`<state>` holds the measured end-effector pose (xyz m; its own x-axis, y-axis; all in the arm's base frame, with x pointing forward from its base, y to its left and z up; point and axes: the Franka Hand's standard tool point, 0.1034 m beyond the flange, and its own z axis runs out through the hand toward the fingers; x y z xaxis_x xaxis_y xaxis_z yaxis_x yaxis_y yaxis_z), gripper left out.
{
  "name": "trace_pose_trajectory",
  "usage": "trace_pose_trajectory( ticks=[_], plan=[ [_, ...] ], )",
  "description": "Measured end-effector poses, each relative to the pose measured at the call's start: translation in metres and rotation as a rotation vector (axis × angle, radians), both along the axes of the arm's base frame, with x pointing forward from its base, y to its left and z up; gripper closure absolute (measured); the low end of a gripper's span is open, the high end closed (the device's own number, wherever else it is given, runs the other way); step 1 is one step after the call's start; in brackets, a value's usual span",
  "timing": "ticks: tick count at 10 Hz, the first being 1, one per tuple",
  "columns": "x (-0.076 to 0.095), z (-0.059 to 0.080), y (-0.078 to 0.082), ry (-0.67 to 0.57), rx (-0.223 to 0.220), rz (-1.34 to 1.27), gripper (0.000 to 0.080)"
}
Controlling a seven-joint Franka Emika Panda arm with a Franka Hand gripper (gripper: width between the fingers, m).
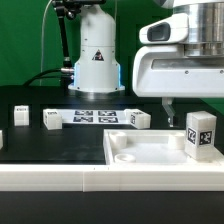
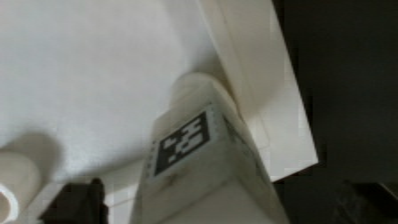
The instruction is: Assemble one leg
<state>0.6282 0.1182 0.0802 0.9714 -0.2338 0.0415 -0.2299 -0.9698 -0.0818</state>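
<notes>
One leg [image 1: 200, 135], a white square post with a black-and-white tag, stands upright on the near right corner of the flat white tabletop [image 1: 150, 152]. My gripper [image 1: 195, 108] hangs right over it. One dark finger [image 1: 168, 104] shows well clear of the leg's side. In the wrist view the leg [image 2: 196, 150] runs up between the two dark fingers [image 2: 79, 203]. My gripper [image 2: 222, 208] is open, with the fingers standing wide of the post. The tabletop's surface [image 2: 107, 70] and its raised rim [image 2: 253, 60] lie below the leg.
Loose legs lie on the black table at the back: one at the left [image 1: 22, 117], one beside it [image 1: 52, 120], one at mid right [image 1: 138, 118]. The marker board [image 1: 95, 117] lies between them. The robot base [image 1: 97, 55] stands behind. A round socket [image 2: 15, 178] shows on the tabletop.
</notes>
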Motion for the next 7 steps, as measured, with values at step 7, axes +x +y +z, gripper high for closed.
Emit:
trace_pose_trajectory(
  ticks=[7],
  plan=[
    [0.0001,-0.0008,-0.0030,-0.010,-0.041,0.386,0.0412]
  ],
)
